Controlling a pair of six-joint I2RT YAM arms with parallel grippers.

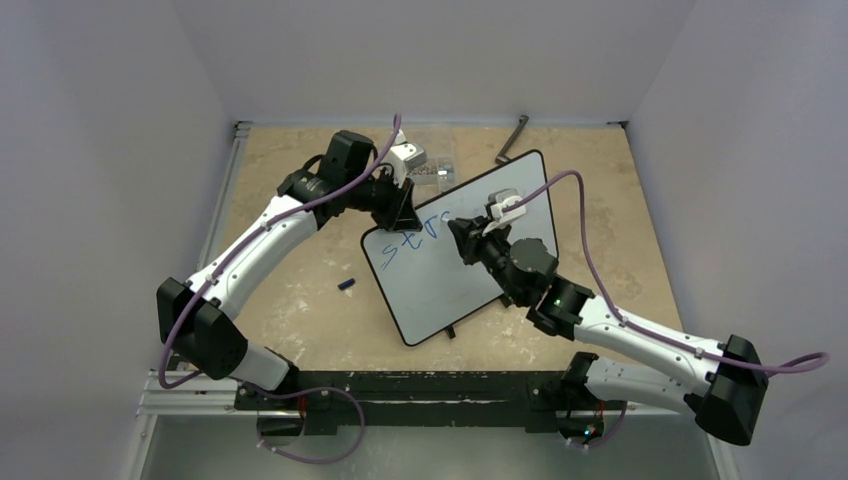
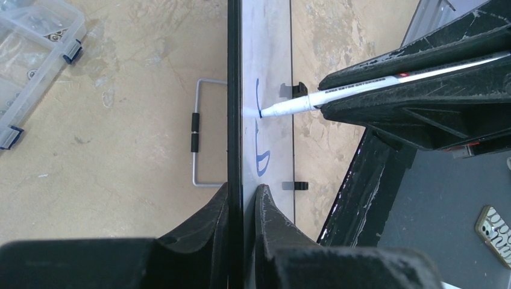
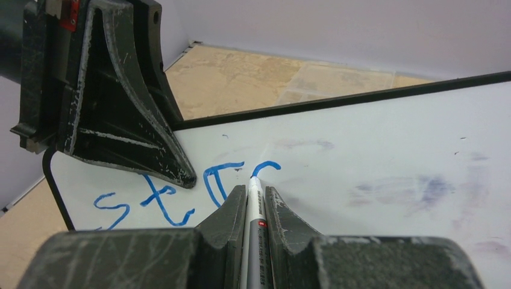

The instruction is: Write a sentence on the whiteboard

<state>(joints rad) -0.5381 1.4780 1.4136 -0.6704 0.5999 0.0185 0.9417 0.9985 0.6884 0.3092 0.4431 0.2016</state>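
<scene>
The whiteboard (image 1: pixel 455 285) lies tilted on the table, its black frame seen edge-on in the left wrist view (image 2: pixel 235 72). My left gripper (image 1: pixel 403 213) (image 2: pixel 244 188) is shut on its upper left edge, one finger on each face. Blue letters of the sentence (image 1: pixel 412 240) (image 3: pixel 169 201) read "st" and one looped letter, followed by a short curved stroke. My right gripper (image 1: pixel 460 230) (image 3: pixel 250 188) is shut on a white and grey marker (image 3: pixel 254 217) (image 2: pixel 337 96). The marker's tip touches the board at the end of that curved stroke. Faint purple smudges (image 3: pixel 416 189) mark the board further right.
A small blue cap (image 1: pixel 346 285) lies on the table left of the board. A clear plastic organiser box (image 1: pixel 437 168) (image 2: pixel 30 54) stands behind the left gripper. A black bent tool (image 1: pixel 512 140) lies at the back. A wire handle (image 2: pixel 196 129) sticks out behind the board.
</scene>
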